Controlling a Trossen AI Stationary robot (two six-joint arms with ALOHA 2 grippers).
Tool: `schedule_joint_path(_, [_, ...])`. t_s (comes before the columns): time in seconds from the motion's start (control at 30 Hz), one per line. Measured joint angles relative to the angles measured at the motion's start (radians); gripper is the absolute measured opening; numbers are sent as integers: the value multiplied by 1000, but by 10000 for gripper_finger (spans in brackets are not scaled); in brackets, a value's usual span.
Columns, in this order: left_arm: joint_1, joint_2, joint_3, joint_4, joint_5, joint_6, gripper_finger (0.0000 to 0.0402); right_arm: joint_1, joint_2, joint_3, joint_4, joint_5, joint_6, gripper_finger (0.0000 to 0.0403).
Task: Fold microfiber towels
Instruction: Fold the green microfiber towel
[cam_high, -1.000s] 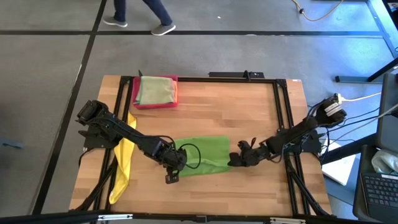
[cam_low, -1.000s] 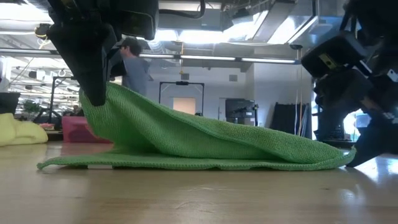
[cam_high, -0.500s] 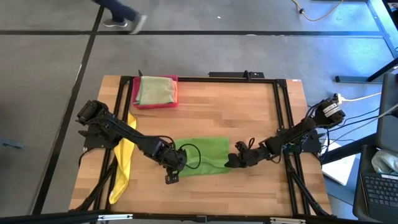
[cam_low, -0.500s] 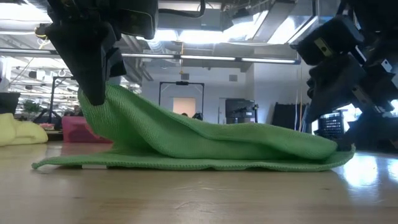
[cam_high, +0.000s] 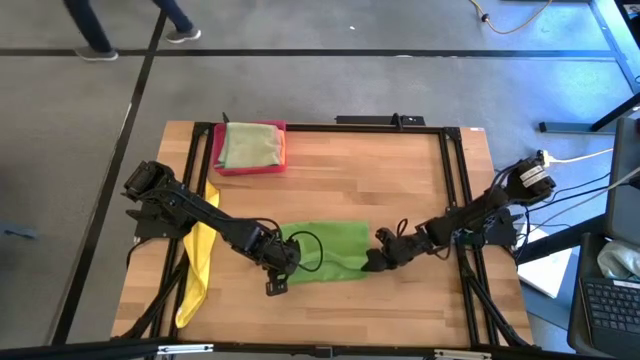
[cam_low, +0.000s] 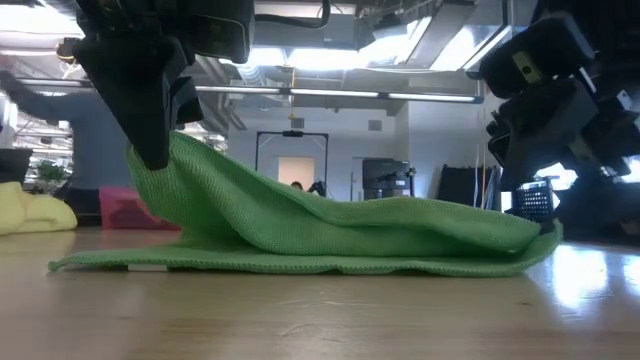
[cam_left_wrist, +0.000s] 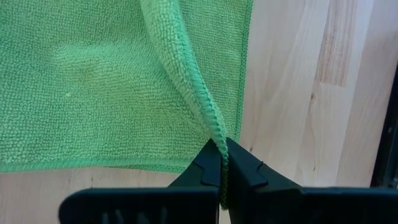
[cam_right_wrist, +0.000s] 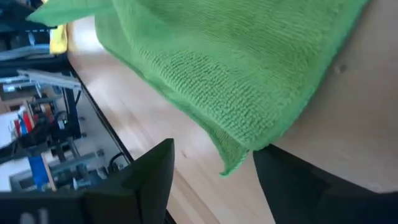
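Note:
A bright green towel (cam_high: 330, 250) lies on the wooden table near its middle. Its lower layer lies flat, and an upper layer (cam_low: 330, 215) slopes from a raised left end down to the right end. My left gripper (cam_low: 150, 160) is shut on that raised end. My right gripper (cam_right_wrist: 233, 180) is open at the towel's right end, with the towel's corner (cam_right_wrist: 235, 163) between its fingers. A yellow towel (cam_high: 198, 262) lies along the table's left side. A pale olive towel (cam_high: 250, 145) lies folded in the pink-red tray (cam_high: 218, 160) at the far left. My left gripper pinches the green towel's hemmed edge (cam_left_wrist: 216, 134) between its two fingers, coming steeply from above. That end is lifted off the table. The cloth runs slack from it down to the right end, which rests on the flat lower layer. Whether my right gripper touches the towel, I cannot tell.
Black frame rails (cam_high: 452, 190) run along the table's far, left and right sides. A person walks on the floor beyond the far edge. Bare wood (cam_high: 380, 170) lies between the tray and the green towel, and more lies along the near edge.
My right gripper has moved toward the table's left, up to the green towel's right end, and has rolled a little. The towel's upper layer has bunched into a low hump at that end. The left end stays raised.

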Motion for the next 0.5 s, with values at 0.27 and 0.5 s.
schedule_joint_path(0.27, [0, 0, 0, 0, 0, 0, 0, -84, -35, 0, -1, -61, -90, 191])
schedule_joint_path(0.5, [0, 0, 0, 0, 0, 0, 0, -141, -40, 0, -8, -211, -150, 177])
